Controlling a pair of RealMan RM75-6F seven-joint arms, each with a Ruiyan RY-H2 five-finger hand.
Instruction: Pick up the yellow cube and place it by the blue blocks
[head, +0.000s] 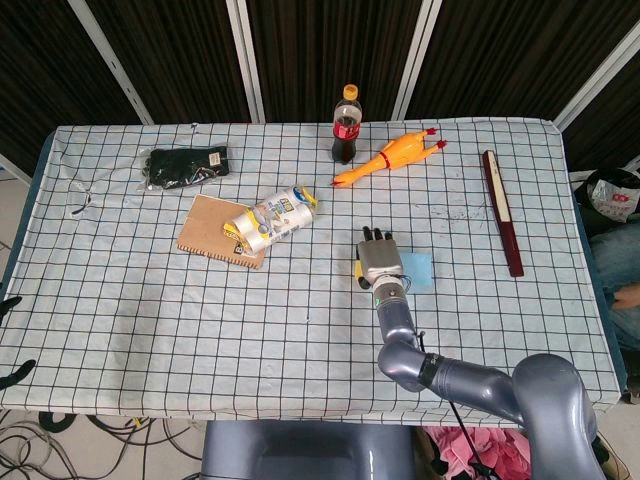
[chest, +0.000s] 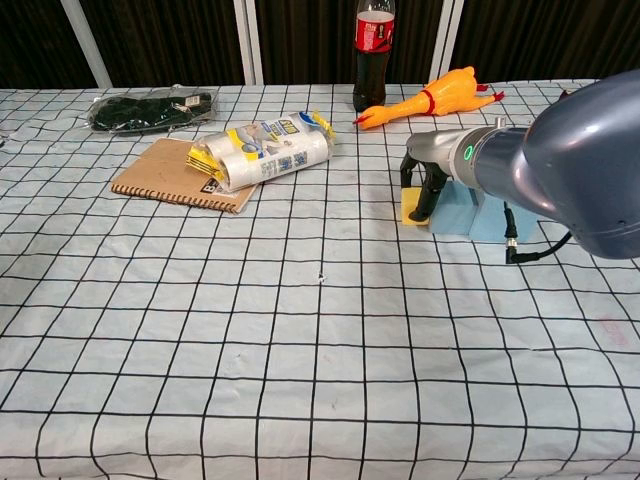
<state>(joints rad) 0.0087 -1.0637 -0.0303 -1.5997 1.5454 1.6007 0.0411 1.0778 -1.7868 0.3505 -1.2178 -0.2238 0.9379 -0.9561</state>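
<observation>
Checkered table (head: 150, 300) fills our frame; right of centre, our right hand (head: 379, 262) grasps the yellow cube (chest: 412, 210), touching the blue block (chest: 455, 211).

The yellow cube (chest: 413, 205) sits on the checked cloth, mostly hidden under the right hand (head: 379, 262), whose dark fingers (chest: 426, 193) reach down over it; only its left face and lower edge show in the chest view, and a thin yellow sliver (head: 357, 271) at the hand's left edge in the head view. The pale blue blocks (chest: 467, 211) lie flat just to the right of the hand, touching the cube's right side.
</observation>
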